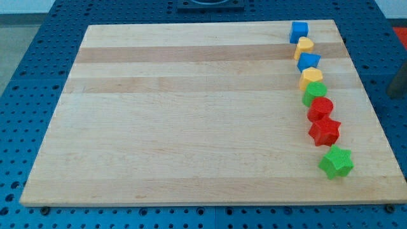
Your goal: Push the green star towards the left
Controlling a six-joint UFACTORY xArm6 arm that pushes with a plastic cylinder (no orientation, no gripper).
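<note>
The green star (336, 161) lies near the board's bottom right corner, at the lower end of a column of blocks. Just above it is a red star (325, 131), with a small gap between them. A dark blurred shape at the view's right edge looks like my rod. My tip (395, 95) is off the board, to the right of and above the green star, and touches no block.
The column runs up the board's right side: a red round block (320, 108), a green block (314, 93), a yellow block (311, 77), a blue block (308, 62), a yellow block (304, 46) and a blue cube (299, 30). The wooden board (191, 127) lies on a blue perforated table.
</note>
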